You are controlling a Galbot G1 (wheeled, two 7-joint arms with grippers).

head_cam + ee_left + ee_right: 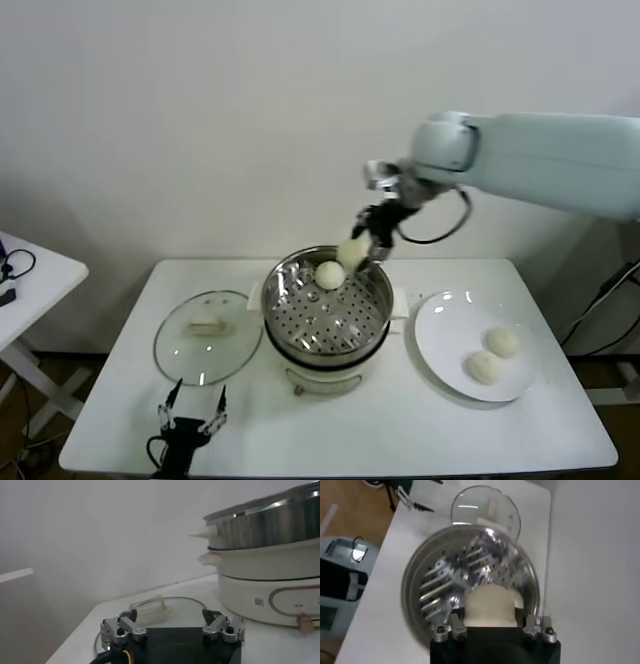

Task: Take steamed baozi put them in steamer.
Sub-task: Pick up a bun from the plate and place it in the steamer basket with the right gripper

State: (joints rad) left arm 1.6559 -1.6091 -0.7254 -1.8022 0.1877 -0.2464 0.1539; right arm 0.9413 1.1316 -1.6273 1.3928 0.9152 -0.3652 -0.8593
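My right gripper (pixel 362 243) clamped on baozi (pixel 489 606), over steamer's (pixel 375 290) far rim; perforated floor directly below, one bun (pixel 330 274) already inside, just left. Two wait on plate (pixel 432 345), right. Left gripper (pixel 192 418) parked near edge, spread wide.

Head camera downward; wrist cameras near steamer (pixel 327 310).
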